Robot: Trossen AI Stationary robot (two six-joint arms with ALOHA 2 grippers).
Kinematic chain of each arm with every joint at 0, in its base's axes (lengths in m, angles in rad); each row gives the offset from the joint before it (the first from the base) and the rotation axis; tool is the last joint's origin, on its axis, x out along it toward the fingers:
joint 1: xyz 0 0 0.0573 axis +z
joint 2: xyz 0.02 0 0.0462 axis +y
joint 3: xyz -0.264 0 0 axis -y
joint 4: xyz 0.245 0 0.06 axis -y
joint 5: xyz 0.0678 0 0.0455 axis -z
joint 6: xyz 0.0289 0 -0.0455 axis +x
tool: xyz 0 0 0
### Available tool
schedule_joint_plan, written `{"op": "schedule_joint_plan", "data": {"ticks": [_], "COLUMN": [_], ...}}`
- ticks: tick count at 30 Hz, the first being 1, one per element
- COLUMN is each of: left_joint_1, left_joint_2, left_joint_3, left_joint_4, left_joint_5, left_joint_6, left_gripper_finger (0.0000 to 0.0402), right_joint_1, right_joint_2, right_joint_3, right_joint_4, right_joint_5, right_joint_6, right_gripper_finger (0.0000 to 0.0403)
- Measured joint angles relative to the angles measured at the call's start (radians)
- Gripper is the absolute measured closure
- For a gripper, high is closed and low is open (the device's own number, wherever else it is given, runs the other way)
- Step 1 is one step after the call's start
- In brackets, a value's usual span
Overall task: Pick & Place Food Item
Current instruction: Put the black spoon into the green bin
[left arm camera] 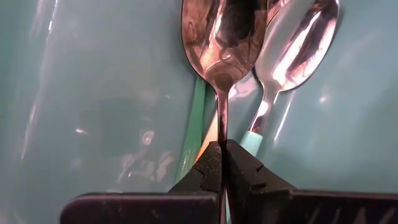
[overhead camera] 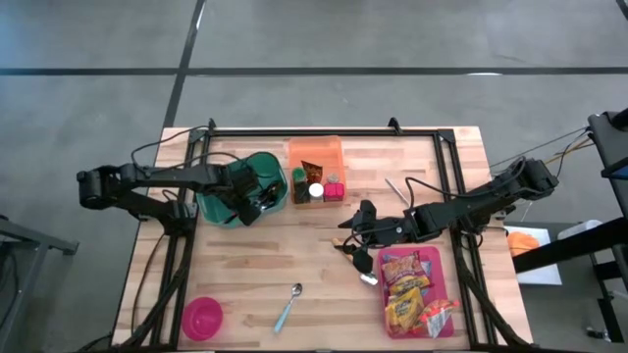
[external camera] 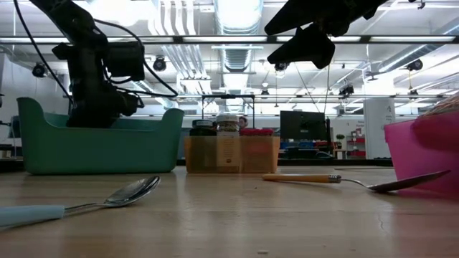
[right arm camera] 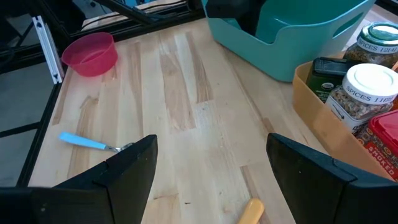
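My left gripper reaches down into the teal bin at the table's far left and is shut on a metal spoon. A second spoon with a teal handle lies beside it on the bin's floor. Snack packets lie in a pink tray at the near right. Spice jars stand in an orange bin. My right gripper hangs open above the table's middle, with nothing between its fingers. My left gripper pinches the spoon's thin metal neck, just below the bowl, between its two fingers. The fingers come from above, pointing down into the bin. The spoon's bowl lies against the bin's inner surface, next to the second spoon.
A pink bowl and a blue-handled spoon lie near the front edge. A spoon with an orange handle lies under my right arm. Black frame rails run along the table's far side and both ends.
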Motion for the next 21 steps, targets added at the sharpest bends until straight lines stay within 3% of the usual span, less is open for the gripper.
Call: {"op": "schedule_joint_plan", "data": {"ticks": [16, 21], "left_joint_1": [-0.004, -0.004], "left_joint_2": [0.000, 0.000], "left_joint_3": [-0.002, 0.006], "left_joint_4": [-0.001, -0.009], "left_joint_5": [-0.001, -0.008], "left_joint_6": [-0.004, -0.010], "left_gripper_finger": [0.0401, 0.0369], "right_joint_1": [0.000, 0.000], "right_joint_2": [0.000, 0.000], "right_joint_3": [0.000, 0.000], "right_joint_4": [0.000, 0.000], "right_joint_5": [0.000, 0.000], "right_joint_6": [0.000, 0.000], "right_gripper_finger": [0.0103, 0.0103]}}
